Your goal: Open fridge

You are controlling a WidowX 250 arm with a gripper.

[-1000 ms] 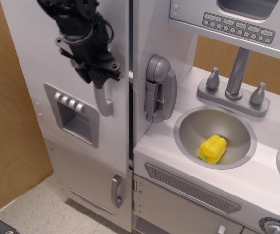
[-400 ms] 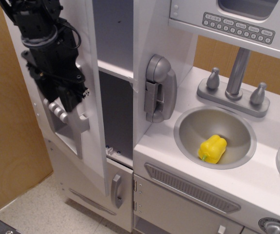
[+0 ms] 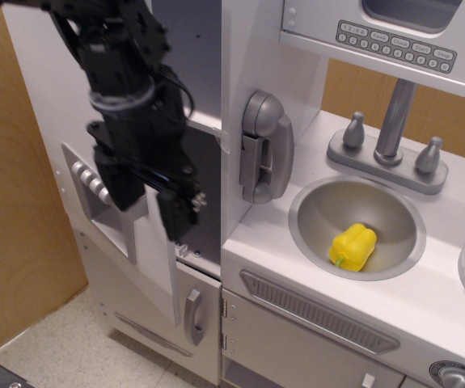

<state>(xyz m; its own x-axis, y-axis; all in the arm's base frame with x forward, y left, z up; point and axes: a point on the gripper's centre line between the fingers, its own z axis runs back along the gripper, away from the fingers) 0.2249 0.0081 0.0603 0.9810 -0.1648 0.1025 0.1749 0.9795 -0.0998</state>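
Observation view: fridge [image 3: 42, 153] at left, large door swung wide, dark interior exposed. Gripper [image 3: 175, 217] at the door's free edge; whether spread or clamped cannot be told. Risk, judged: arm knocks the door shut or snags its edge. Hidden: door handle, fingertips, most shelves

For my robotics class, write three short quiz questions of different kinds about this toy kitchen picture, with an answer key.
1. True or false: the large door of the fridge stands ajar.
2. What lies in the sink? A) a yellow pepper B) a red cup C) nothing
3. Fill in: the grey toy phone hangs to the ___ of the sink.

Key: 1 true; 2 A; 3 left. The gripper is beside the door's edge; whether it grips anything cannot be told.
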